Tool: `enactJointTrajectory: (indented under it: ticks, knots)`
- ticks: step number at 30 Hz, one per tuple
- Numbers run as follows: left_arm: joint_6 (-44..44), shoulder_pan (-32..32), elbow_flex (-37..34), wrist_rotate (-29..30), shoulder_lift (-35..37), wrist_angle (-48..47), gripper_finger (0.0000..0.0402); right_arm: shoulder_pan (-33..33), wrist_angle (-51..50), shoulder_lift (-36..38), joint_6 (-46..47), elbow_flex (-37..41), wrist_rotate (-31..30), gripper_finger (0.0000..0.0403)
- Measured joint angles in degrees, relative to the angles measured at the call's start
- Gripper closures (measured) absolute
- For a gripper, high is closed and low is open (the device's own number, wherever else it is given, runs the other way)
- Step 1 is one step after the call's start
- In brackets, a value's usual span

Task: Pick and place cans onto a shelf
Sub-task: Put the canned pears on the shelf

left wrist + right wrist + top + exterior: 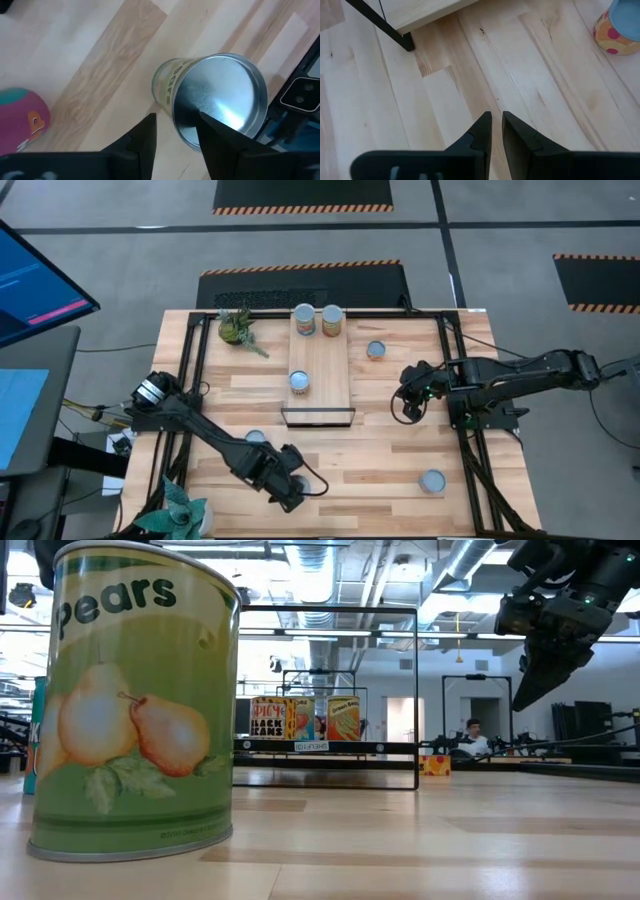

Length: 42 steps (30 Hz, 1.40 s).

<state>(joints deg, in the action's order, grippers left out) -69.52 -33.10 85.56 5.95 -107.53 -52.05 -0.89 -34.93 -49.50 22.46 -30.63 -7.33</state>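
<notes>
Silver-topped can [215, 97] sits between the left end effector's [175, 137] spread fingers — right end effector [496, 131] hovers nearly shut, empty.

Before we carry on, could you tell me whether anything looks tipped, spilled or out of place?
Nothing stands out: the three cans on the shelf and the loose cans on the table all stand upright, nothing spilled.
</notes>
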Motion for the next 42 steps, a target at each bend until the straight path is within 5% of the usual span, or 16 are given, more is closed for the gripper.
enactJointTrajectory:
  ticks: [9,22,32,42]
  knots:
    - [-0.18,1.09,0.06,-1.74,0.17,-0.43,0.0395,0.0,-0.6,0.0,0.0,0.0,0.0,0.0333]
    - [4.44,3.1,10.57,-0.26,-0.33,-15.04,0.0401,0.0,-0.77,0.0,0.01,0.0,0.0,0.0333]
    - [6.73,4.59,21.78,0.57,-0.05,-37.39,0.0401,0.0,-1.03,0.0,0.1,0.0,0.02,0.0333]
    - [11.57,8.79,21.89,5.27,9.46,-38.02,0.0401,0.13,-1.42,0.02,0.13,0.0,1.44,0.0333]
